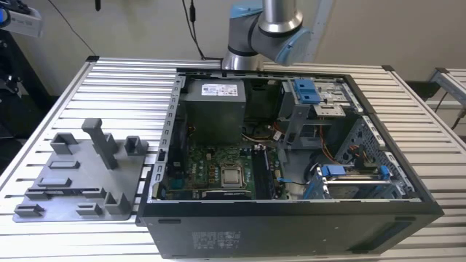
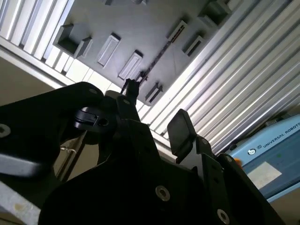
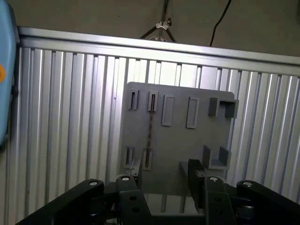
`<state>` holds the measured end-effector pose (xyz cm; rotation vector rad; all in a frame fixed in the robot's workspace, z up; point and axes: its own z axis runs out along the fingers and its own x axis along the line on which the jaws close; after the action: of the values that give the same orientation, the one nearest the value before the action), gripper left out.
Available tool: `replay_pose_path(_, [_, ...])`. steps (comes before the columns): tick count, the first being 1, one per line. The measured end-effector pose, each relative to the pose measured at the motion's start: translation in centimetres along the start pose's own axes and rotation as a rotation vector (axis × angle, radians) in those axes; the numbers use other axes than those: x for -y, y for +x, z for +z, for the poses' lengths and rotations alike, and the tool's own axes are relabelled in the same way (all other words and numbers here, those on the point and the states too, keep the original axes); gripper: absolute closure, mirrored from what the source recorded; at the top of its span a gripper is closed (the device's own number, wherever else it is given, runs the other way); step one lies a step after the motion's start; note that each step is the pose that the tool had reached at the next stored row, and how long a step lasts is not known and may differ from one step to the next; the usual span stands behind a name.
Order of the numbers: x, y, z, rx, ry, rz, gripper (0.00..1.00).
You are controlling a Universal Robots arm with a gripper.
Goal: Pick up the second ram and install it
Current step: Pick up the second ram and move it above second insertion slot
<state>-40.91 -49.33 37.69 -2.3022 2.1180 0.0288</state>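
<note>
The claw [image 3: 164,185] is hanging partly open with nothing between its two dark fingers [image 3: 197,176]. In the first wrist view it is looking down on the grey tray [image 3: 178,145] and is not touching anything.

The memory stick [image 3: 150,131] is standing on its thin edge in the tray, held in little slots at both ends. It is showing as a long dark line. It seems to be lining up closer to one finger than to the other.

The tray is lying on the ribbed metal desk [image 3: 70,117]. In the exterior view it is sitting on the exterior view's left, just beside the open computer case [image 1: 291,229]. The arm [image 1: 273,22] is rising at the far side of the desk.

Here is what I think could be going wrong. The stick is very thin, so a claw that is coming down a bit off to one side could be bumping it or tipping it in its slots. The tray has posts and raised blocks near the stick, and a finger could be hitting one of those. If the claw is squeezing only a small part of the stick, the stick could be slipping or turning crooked.
</note>
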Motion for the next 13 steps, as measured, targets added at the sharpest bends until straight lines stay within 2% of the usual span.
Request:
replay_pose_path(1, [0.00,0.00,0.00,0.0000,0.0000,0.000,0.46])
replay_pose_path(6, [0.00,-0.01,0.24,0.0001,0.0000,0.000,0.46])
replay_pose_path(13, [0.01,-0.12,1.08,0.0002,0.0002,0.000,0.46])
